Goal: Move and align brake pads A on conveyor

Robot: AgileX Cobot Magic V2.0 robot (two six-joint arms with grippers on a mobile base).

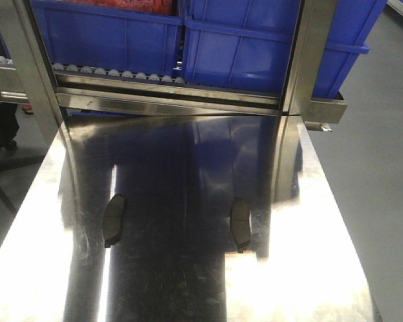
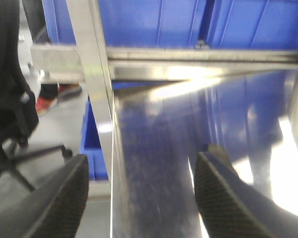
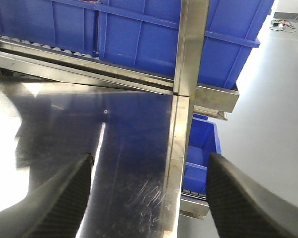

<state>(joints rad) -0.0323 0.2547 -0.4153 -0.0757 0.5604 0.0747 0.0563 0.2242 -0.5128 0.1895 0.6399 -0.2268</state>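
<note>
Brake pads [image 1: 114,220] are my job here, and only two show in the front view. One lies to the left and the other pad [image 1: 240,225] to the right. Both lie flat on the shiny steel tabletop [image 1: 181,288], well apart, with their long sides running roughly away from me. That spacing puts one roughly ahead of each arm, which I judge is so each arm can take its own.

My left gripper [image 2: 141,163] has its fingers spread wide with nothing between them, looking along the table's left edge. My right gripper [image 3: 150,161] is just as wide and just as empty, sitting over the right edge. I take it both are held spread so a pad can be straddled across its narrow width.

At the back, blue bins [image 1: 107,33] sit on a row of small rollers [image 1: 114,72]. I cannot find the conveyor belt in any view, so neither visible pad is on it and, as I judge it, the moving and aligning are not yet done.
</note>
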